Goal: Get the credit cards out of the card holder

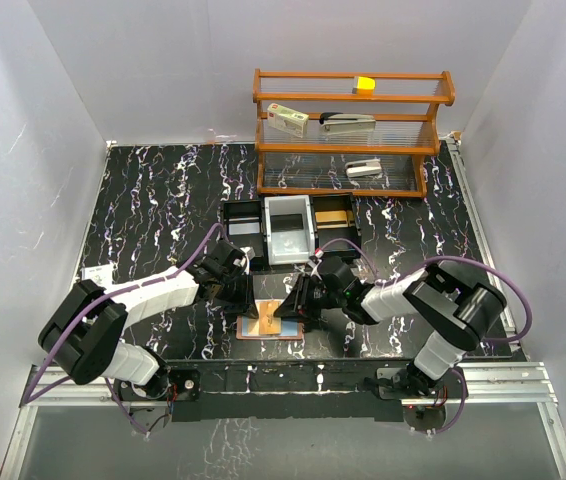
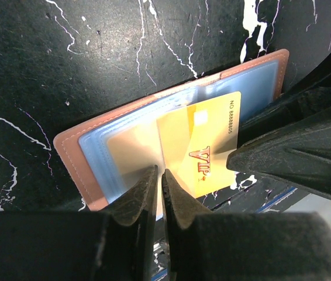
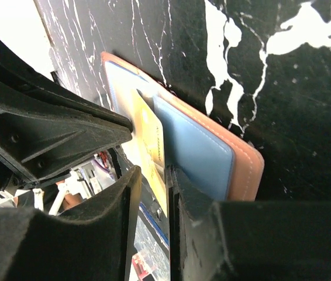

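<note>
The salmon-pink card holder [image 1: 268, 324] [image 2: 72, 158] [image 3: 244, 158] lies open and flat on the black marble table, between both grippers. A yellow credit card [image 2: 203, 146] [image 3: 150, 137] marked VIP sticks halfway out of a pale blue inner pocket [image 2: 98, 155]. My left gripper [image 2: 159, 175] [image 1: 243, 297] is shut, its tips resting on the holder over the card's inner end. My right gripper [image 3: 154, 175] [image 1: 300, 300] stands slightly open around the card's outer edge; the card lies against one finger, with a gap to the other. Other cards are hidden.
A black three-part tray [image 1: 225, 225] sits just behind the grippers. Farther back stands a wooden shelf [image 1: 263, 150] holding a white-and-red box [image 1: 288, 120], a stapler [image 1: 348, 121] and a yellow block [image 1: 365, 84]. White walls close in the table.
</note>
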You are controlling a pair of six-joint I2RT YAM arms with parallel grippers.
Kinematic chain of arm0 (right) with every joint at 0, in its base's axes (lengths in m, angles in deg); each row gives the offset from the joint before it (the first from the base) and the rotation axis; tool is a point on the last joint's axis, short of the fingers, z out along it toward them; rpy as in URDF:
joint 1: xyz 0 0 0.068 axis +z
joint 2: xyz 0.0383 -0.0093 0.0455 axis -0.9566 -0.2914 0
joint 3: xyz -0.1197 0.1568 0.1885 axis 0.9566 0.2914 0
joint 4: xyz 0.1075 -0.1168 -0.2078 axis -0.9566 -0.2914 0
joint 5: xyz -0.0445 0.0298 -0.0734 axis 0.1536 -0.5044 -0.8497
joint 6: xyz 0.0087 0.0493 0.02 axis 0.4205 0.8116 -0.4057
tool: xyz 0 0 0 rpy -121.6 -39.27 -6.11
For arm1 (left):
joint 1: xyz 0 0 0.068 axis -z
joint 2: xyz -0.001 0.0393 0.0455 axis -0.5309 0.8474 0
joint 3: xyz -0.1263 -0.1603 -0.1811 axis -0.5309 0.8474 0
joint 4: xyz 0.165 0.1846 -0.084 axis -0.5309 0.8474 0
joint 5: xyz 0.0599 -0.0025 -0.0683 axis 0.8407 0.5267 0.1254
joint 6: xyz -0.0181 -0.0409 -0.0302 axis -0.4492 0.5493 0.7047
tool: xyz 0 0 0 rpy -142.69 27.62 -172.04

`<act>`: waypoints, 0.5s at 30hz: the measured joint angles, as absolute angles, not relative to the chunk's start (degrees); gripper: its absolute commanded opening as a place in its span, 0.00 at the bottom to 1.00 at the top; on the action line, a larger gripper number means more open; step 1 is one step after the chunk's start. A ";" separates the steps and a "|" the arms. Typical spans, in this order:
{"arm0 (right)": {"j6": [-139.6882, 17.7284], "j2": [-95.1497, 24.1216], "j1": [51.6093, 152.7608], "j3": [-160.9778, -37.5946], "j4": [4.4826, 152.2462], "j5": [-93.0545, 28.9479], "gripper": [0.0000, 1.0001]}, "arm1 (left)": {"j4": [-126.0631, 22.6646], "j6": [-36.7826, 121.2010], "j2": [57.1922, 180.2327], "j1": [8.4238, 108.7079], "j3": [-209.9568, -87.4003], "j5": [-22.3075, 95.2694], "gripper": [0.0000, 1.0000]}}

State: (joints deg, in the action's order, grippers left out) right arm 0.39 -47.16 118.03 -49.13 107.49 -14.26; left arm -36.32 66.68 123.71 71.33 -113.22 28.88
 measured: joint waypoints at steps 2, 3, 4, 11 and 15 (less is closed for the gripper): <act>0.58 -47.73 118.03 -49.63 107.63 -13.96 0.23 | -36.34 66.84 123.75 71.33 -113.22 28.82 0.08; 0.67 -47.93 118.03 -49.91 107.71 -13.89 0.23 | -36.36 66.86 123.75 71.33 -113.20 28.80 0.08; 0.69 -48.10 118.03 -50.15 107.73 -13.80 0.23 | -36.36 66.88 123.75 71.33 -113.20 28.80 0.08; 1.11 -49.92 118.73 -51.29 108.43 -13.35 0.24 | -37.08 67.14 123.75 71.33 -112.74 28.27 0.08; 1.26 -50.81 119.32 -51.66 109.26 -13.13 0.22 | -37.63 67.43 123.62 71.33 -112.37 27.86 0.08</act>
